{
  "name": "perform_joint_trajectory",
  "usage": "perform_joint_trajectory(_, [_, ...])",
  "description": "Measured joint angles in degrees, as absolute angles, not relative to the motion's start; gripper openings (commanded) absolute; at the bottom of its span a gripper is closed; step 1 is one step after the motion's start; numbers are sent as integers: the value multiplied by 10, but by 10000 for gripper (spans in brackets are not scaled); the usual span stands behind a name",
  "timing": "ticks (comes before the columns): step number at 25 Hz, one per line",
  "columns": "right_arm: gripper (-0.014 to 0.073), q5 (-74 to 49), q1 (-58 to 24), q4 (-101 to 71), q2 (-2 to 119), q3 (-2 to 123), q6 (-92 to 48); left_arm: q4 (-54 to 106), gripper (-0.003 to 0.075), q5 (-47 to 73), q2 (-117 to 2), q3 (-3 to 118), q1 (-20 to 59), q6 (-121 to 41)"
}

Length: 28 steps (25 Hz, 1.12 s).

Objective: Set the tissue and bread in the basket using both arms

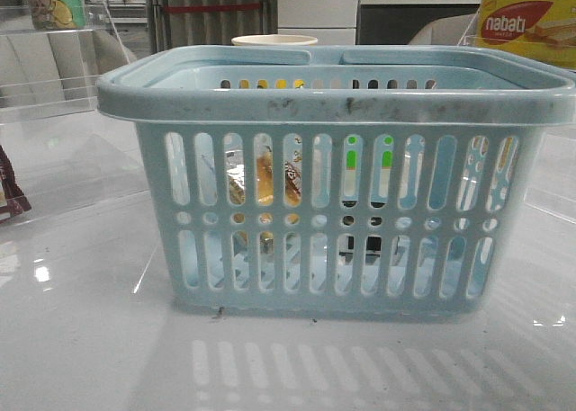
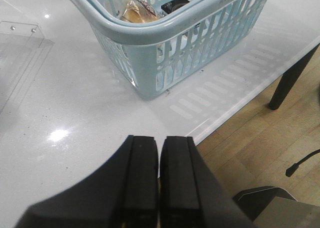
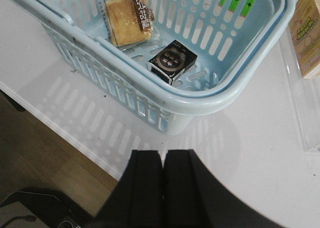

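Blue basket [image 3: 210, 101] holds bread [image 3: 129, 19] and tissue [image 3: 173, 61]

Front camera faces the basket [image 1: 335, 105] closely; wrist cameras (both overhead) share it.

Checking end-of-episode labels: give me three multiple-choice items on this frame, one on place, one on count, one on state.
1. Where is the bread?
A. Inside the basket
B. On the table beside it
C. In the left gripper

2. How many items lie in the basket?
A. One
B. Two
C. Four

3. How do the right gripper jaws stand?
A. Shut, holding nothing
B. Wide open
C. Shut on the tissue

Key: 1 A, the bread lies on the basket floor. 2 B, only bread and tissue show inside. 3 A, jaws meet outside the basket.
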<state>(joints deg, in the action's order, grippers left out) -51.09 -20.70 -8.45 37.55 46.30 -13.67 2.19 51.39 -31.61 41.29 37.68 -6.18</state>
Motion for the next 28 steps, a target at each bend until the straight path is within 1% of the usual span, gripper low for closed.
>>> perform_joint_trajectory(25, [58, -523, -207, -82, 375, 463, -141, 22, 90, 487, -316, 412, 377, -62])
perform_joint_trajectory(28, [58, -524, -207, -81, 375, 463, -141, 13, 90, 483, -296, 404, 377, -62])
